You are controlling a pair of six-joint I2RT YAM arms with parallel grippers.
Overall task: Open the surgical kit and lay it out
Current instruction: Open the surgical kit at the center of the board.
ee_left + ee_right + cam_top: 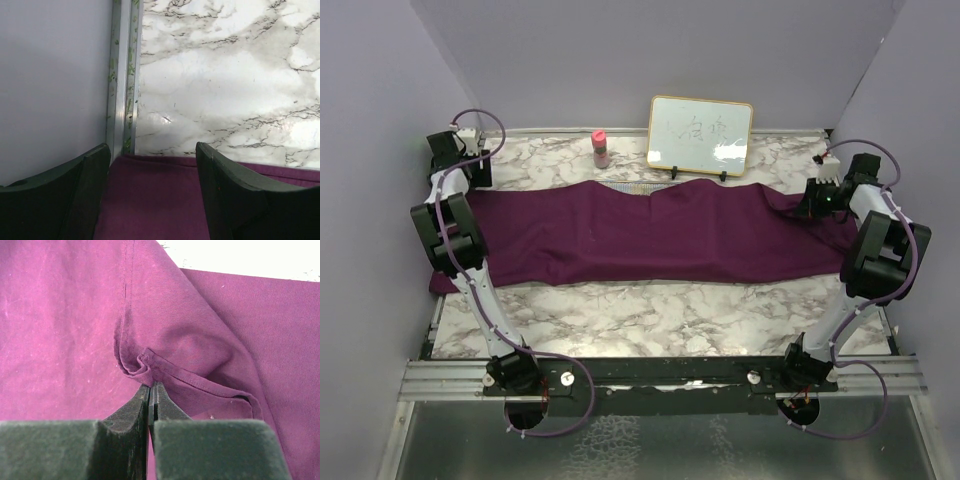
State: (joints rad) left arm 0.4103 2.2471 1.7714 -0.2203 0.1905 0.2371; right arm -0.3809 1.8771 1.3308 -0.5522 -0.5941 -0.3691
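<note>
While the purple cloth wrap lies spread across the marble surface, right claw pinches its bunched hem tight; left claw gapes wide, empty, over its left edge.

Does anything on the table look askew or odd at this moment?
Only the cloth: its right end is puckered into a raised fold where the right gripper pinches it with shut jaws. Nothing looks spilled or damaged.
</note>
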